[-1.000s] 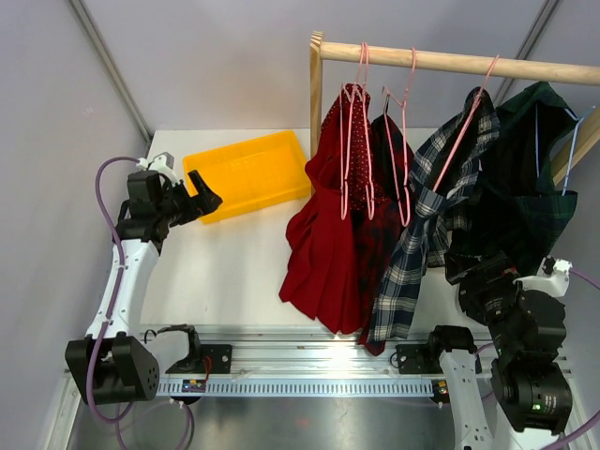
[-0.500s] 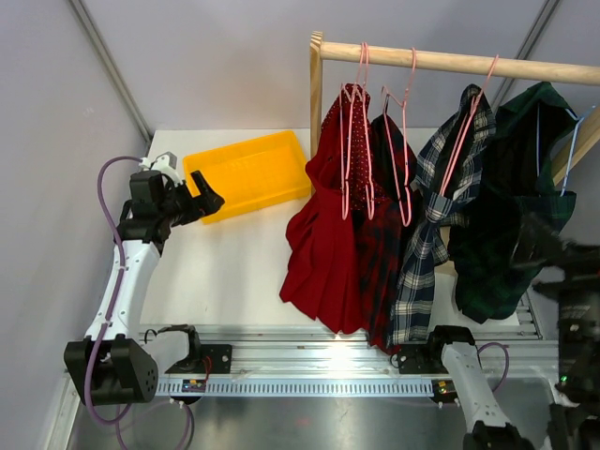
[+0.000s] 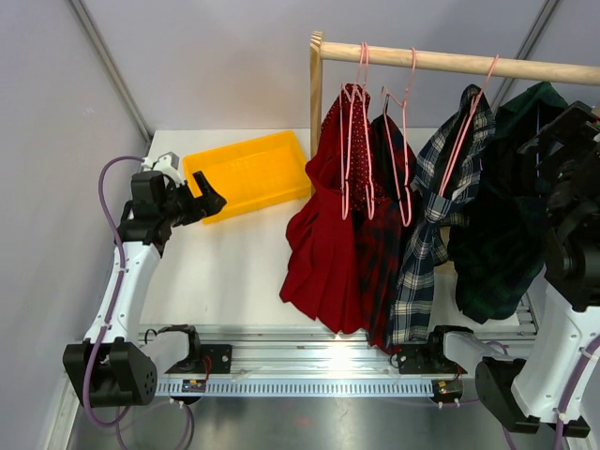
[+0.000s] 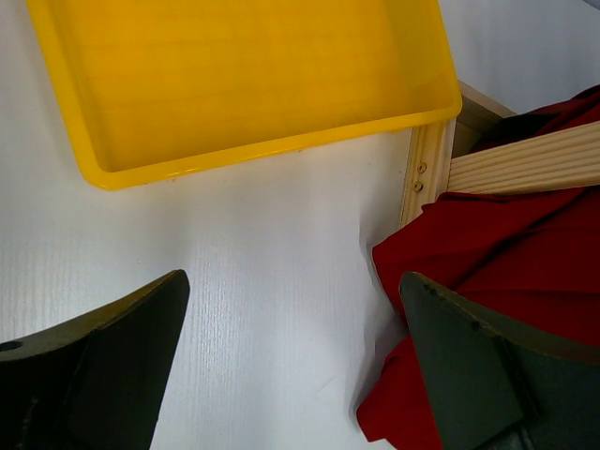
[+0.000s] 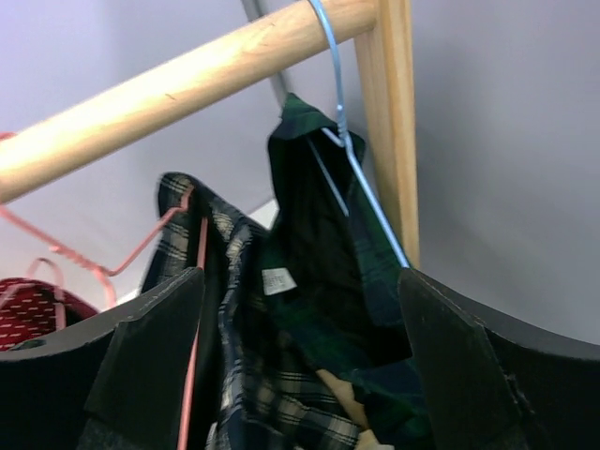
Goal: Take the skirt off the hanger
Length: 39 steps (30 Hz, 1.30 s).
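- a wooden rail [image 3: 450,61] runs across the back right of the white table [image 3: 234,272], with four garments hanging off it in a row.
- the dark green plaid skirt [image 5: 319,234] is at the far right end. it hangs on a thin blue hanger [image 5: 364,178], whose hook sits over the rail just beside the right post [image 5: 394,122].
- the right gripper [image 5: 300,281] is lifted to hanger height and faces that skirt. its two fingers are spread wide, with the skirt's waist and the blue wire showing between them.
- nothing is pinched there, and i can't tell whether either finger brushes the cloth.
- just left of the green skirt hangs a blue-and-white plaid garment [image 3: 427,234] on a pink hanger [image 3: 466,122], the two fabrics touching.
- further left are a dark red plaid piece [image 3: 380,244] and a plain red skirt [image 3: 319,253], also on pink wire hangers, bunched together by the left post [image 3: 316,94].
- the left gripper [image 4: 292,281] hangs low over the table on the far left. its fingers are wide apart and hold nothing, and the near edge of a yellow tray [image 4: 253,94] is just ahead of it.
- the tray lies flat on the table with one corner near the foot of the left post, and red cloth shows just beside that foot.
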Motion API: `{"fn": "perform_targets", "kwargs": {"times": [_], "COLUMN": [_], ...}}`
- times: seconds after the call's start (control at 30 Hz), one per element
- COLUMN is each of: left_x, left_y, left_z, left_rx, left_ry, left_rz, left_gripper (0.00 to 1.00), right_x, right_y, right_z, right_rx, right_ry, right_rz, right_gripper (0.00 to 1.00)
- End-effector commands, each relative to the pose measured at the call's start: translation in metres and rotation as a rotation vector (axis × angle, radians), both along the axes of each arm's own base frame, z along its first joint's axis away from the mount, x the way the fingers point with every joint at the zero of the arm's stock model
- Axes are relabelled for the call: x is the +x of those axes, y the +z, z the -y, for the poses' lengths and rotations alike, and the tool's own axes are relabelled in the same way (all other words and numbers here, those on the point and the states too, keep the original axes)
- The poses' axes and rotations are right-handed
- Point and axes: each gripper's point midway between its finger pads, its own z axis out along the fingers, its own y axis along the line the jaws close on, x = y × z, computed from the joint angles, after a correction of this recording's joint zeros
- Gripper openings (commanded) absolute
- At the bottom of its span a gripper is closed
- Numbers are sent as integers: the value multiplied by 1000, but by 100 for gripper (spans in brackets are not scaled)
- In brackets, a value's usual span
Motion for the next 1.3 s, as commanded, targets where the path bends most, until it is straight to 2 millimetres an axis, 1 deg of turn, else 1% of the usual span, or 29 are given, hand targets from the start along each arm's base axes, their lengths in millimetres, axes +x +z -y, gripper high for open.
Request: {"fn": "perform_targets", "kwargs": {"times": [0.0, 0.03, 0.07, 0.13, 0.17, 0.23, 0.27, 0.37, 0.5, 0.53, 0.57, 0.63, 0.7, 0.73, 0.8, 0.83, 0.87, 0.97, 1.03, 1.1, 1.13, 1.17, 1.23, 1.27], "left_x": [-2, -3, -3, -3, -3, -3, -2, -2, -2, -2, -2, -2, -2, -2, -2, -1, -1, -1, -1, -1, 0, -1, -1, -1], "left_y": [15, 15, 15, 16, 14, 13, 13, 13, 11, 11, 11, 10, 9, 8, 7, 6, 3, 1, 1, 1, 0, 0, -1, -2], "left_z": [6, 6, 6, 8, 9, 10, 11, 11, 13, 13, 14, 14, 15, 15, 16, 17, 17, 20, 22, 23, 23, 22, 23, 22], "left_rx": [-10, -11, -13, -21, -25, -31, -31, -34, -42, -42, -43, -45, -51, -52, -59, -61, -66, -79, -86, -91, -93, -91, -91, -89], "left_ry": [-33, -34, -33, -43, -46, -51, -53, -55, -64, -62, -65, -66, -69, -71, -75, -78, -80, -88, -96, -98, -97, -95, -96, -96], "left_rz": [53, 53, 52, 54, 47, 39, 36, 36, 26, 25, 23, 19, 15, 16, 9, 6, -5, -13, -10, -13, -15, -17, -17, -19], "left_gripper": [99, 99, 99, 99, 99, 99, 99, 99, 99, 99, 99, 99, 99, 99, 99, 99, 99, 99, 99, 99, 99, 99, 99, 99], "right_x": [-6, -6, -1, -5, -1, 5, 13, 23, 34, 40, 43, 48, 51, 52, 55, 58, 56, 57, 57, 59, 60, 62, 65, 67], "right_y": [7, 6, -5, -9, -21, -33, -47, -71, -82, -87, -89, -94, -94, -99, -93, -94, -90, -90, -90, -97, -96, -101, -102, -104], "right_z": [18, 20, 22, 27, 27, 25, 24, 28, 39, 43, 46, 58, 66, 76, 81, 85, 88, 95, 98, 102, 102, 101, 99, 98], "right_rx": [-78, -86, -93, -102, -107, -104, -103, -105, -116, -112, -108, -88, -49, -34, -30, -31, -34, -31, -19, -6, -5, -1, 8, 12], "right_ry": [-97, -108, -119, -149, -142, -126, -113, -135, -179, -192, -200, -241, -261, -290, -305, -315, -335, -353, -355, -353, -352, -340, -317, -311], "right_rz": [-1, -2, -37, -40, -71, -101, -141, -219, -252, -269, -276, -294, -280, -296, -285, -295, -289, -293, -268, -271, -261, -264, -250, -249], "right_gripper": [90, 87, 86, 85, 84, 83, 83, 83, 83, 83, 83, 83, 83, 83, 84, 85, 86, 84, 82, 75, 72, 67, 55, 51]}}
